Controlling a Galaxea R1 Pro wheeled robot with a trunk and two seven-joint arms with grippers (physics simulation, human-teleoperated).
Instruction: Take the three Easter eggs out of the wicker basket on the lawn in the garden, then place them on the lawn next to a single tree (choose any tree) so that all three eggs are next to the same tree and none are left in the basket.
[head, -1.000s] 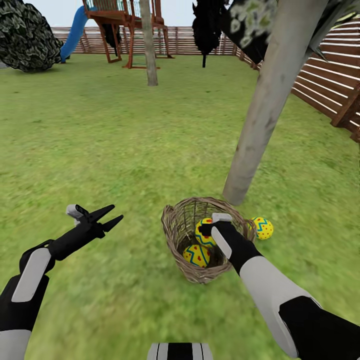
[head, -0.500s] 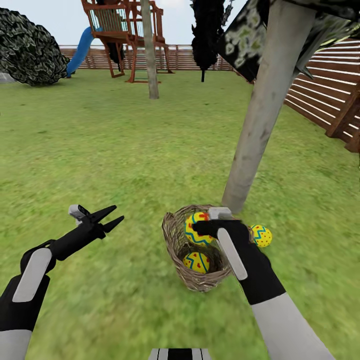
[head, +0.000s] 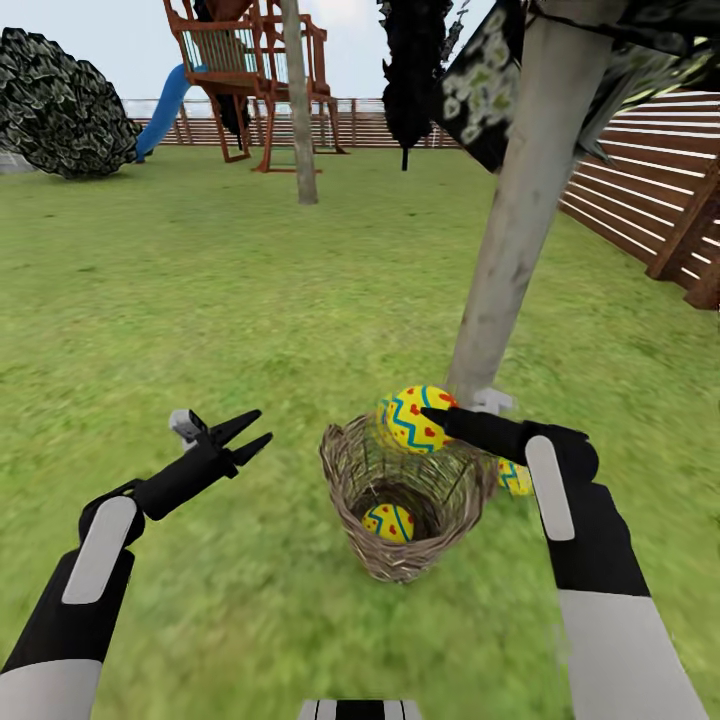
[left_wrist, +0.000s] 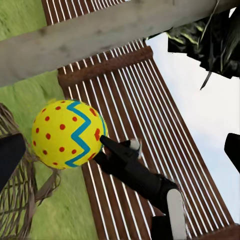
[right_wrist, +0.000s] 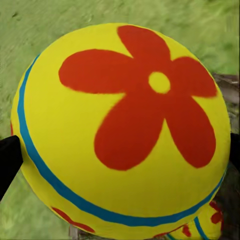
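Held egg (head: 418, 418): yellow, blue zigzag, red dots, a red flower with yellow centre. Egg in the brown wicker basket (head: 352, 478): yellow, blue zigzag, red marks, possibly hearts (head: 389, 522). Slide at 11 o'clock: blue (head: 163, 105).

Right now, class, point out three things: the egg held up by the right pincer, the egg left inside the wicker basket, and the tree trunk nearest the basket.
held egg (head: 418, 418), head view, on its zigzag-banded side.
egg in the basket (head: 390, 522), head view, on its upper face.
tree trunk (head: 510, 240), head view, midway up the pale bark.

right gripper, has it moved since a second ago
Yes. The right gripper has lifted an egg from inside the basket to above its rim, toward the tree.
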